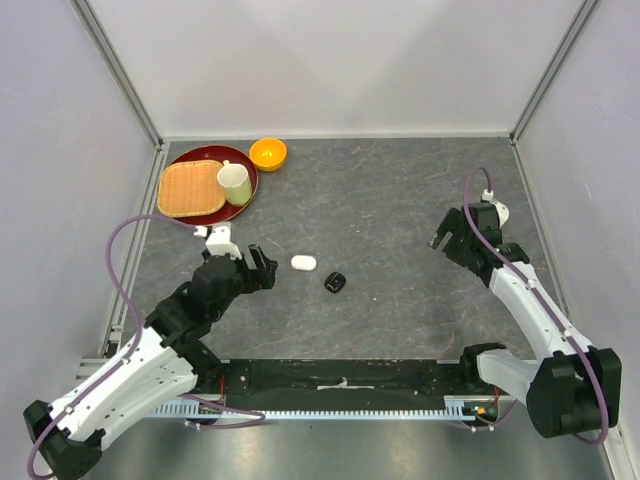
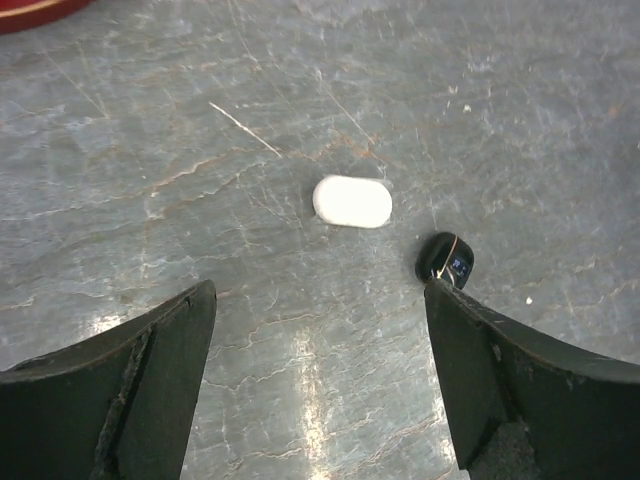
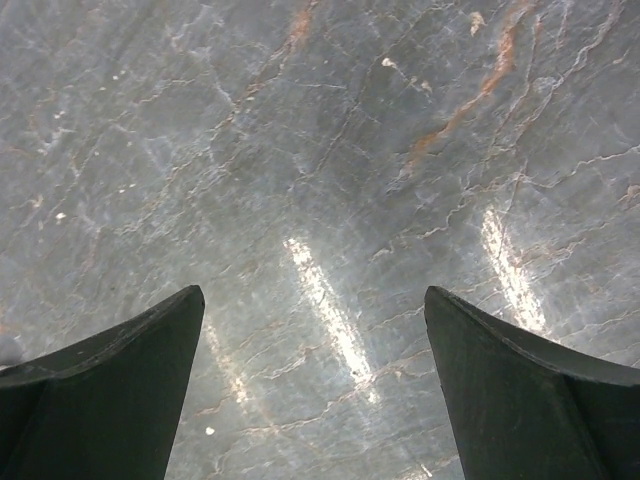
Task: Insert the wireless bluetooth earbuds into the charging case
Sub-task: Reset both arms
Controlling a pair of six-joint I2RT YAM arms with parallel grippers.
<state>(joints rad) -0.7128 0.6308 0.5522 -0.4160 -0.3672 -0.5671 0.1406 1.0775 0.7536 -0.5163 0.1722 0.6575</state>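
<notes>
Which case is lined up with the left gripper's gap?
The white case, centred ahead of the open left gripper; the black case sits off by one finger.

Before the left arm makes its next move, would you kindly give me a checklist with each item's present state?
1. Left gripper open and empty: ok.
2. Right gripper open and empty: ok.
3. White pebble-shaped plastic case lies free ahead of the left gripper: ok.
4. Small glossy black case lies apart from the white case: ok.
5. White case lid open for insertion: not ok, it looks shut.
6. Earbuds located: cannot tell, none visible in any view.
</notes>
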